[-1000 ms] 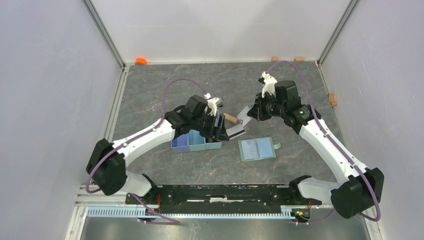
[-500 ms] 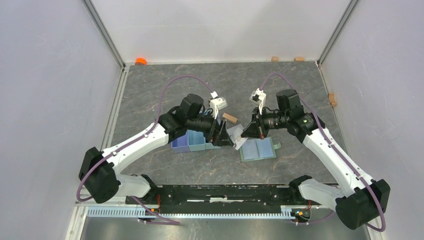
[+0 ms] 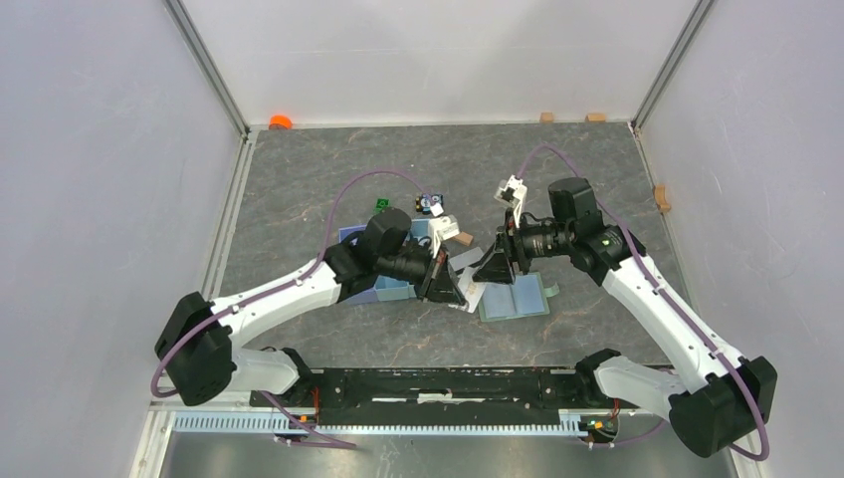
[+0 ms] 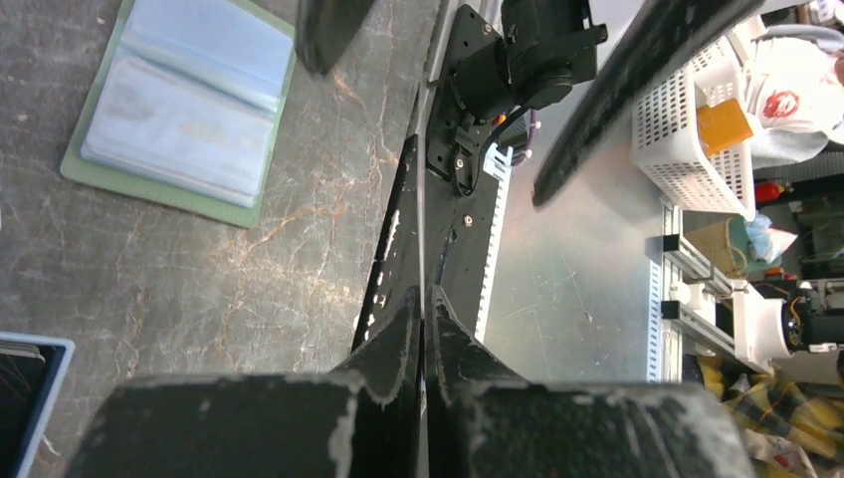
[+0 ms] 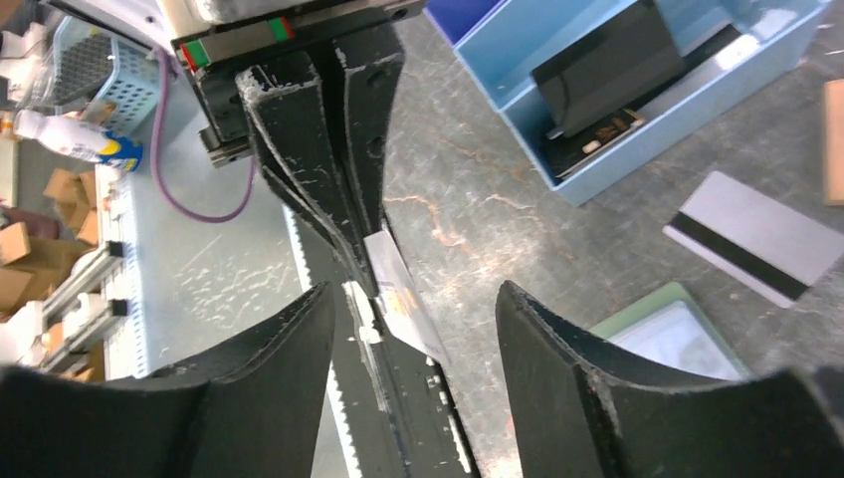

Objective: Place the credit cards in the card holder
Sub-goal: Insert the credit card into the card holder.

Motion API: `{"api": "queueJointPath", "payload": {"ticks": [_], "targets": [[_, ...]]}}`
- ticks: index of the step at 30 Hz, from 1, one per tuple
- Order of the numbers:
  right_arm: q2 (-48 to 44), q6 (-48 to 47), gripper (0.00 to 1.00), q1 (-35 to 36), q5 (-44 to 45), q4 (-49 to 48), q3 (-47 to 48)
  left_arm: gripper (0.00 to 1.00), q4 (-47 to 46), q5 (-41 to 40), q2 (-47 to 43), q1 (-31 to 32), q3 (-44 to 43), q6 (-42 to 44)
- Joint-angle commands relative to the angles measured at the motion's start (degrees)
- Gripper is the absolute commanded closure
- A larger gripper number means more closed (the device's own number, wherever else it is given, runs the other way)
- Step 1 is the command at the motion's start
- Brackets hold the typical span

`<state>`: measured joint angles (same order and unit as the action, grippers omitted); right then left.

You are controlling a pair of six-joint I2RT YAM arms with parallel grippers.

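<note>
The card holder [image 3: 515, 297] lies open on the table, sage green with a pale blue inside; it also shows in the left wrist view [image 4: 179, 110]. My left gripper [image 3: 447, 286] is shut on a white credit card [image 5: 403, 299], held edge-on just left of the holder. In its own view the left gripper [image 4: 424, 299] pinches that thin card. My right gripper [image 5: 413, 291] stands open around the card's free end, its fingers [image 5: 299, 368] apart from it. A grey credit card with a dark stripe [image 5: 751, 239] lies flat on the table behind.
A light blue tray [image 5: 637, 90] with dark items sits under the left arm. A small wooden block [image 3: 463, 239] and small bits [image 3: 381, 205] lie behind it. An orange piece [image 3: 280, 121] and wooden blocks [image 3: 595, 117] sit by the back wall.
The right gripper carried the white card toward the front, high above the table, and then opened. The left gripper came across from the tray and shut on that card.
</note>
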<state>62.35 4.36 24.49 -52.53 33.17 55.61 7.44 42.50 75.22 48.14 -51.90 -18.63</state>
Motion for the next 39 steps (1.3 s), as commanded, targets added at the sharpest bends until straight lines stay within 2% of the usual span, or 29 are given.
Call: {"api": "queueJointPath", "payload": {"ticks": [1, 6, 8, 11, 14, 21, 26, 31, 33, 36, 39], "targets": [[-1.9, 6.1, 0.30, -1.0, 5.2, -7.4, -1.8, 0.98, -19.5, -3.4, -4.7, 0.5, 6.6, -11.4], [-6.1, 18.2, 0.30, -1.5, 3.3, -23.3, -10.0, 0.98, -34.5, -8.3, -6.7, 1.1, 12.4, -19.5], [-7.7, 22.4, 0.34, -1.5, 1.9, -28.9, -13.2, 0.98, -36.9, -9.6, -6.7, 1.4, 13.2, -20.8], [-9.8, 26.5, 0.46, -1.5, 0.1, -35.5, -15.9, 0.98, -38.1, -10.8, -6.5, 1.8, 13.5, -21.1], [-10.6, 26.8, 0.62, -1.5, 0.4, -35.1, -16.4, 0.98, -38.7, -11.8, -6.4, 1.9, 13.8, -21.4], [-12.2, 29.7, 0.74, -1.5, 2.2, -37.4, -20.6, 0.98, -40.7, -15.3, -7.5, 2.5, 15.2, -21.8], [-12.4, 31.2, 0.79, -1.5, 3.0, -39.0, -21.6, 0.98, -41.2, -15.9, -7.8, 2.6, 15.7, -22.1], [-12.8, 32.8, 1.00, -1.6, 4.1, -40.9, -22.1, 0.97, -39.6, -15.7, -7.7, 2.7, 15.3, -21.9], [-13.1, 32.2, 1.00, -1.8, 4.7, -40.3, -22.0, 0.82, -37.0, -16.3, -7.4, 2.7, 14.5, -21.5], [-13.6, 29.4, 1.00, -2.8, 6.1, -36.3, -20.6, 0.40, -32.3, -18.7, -7.0, 2.7, 13.1, -20.6], [-13.5, 22.5, 1.00, -5.0, 10.8, -25.7, -17.1, 0.21, -23.8, -22.9, -6.4, 2.7, 10.5, -18.8]]}}
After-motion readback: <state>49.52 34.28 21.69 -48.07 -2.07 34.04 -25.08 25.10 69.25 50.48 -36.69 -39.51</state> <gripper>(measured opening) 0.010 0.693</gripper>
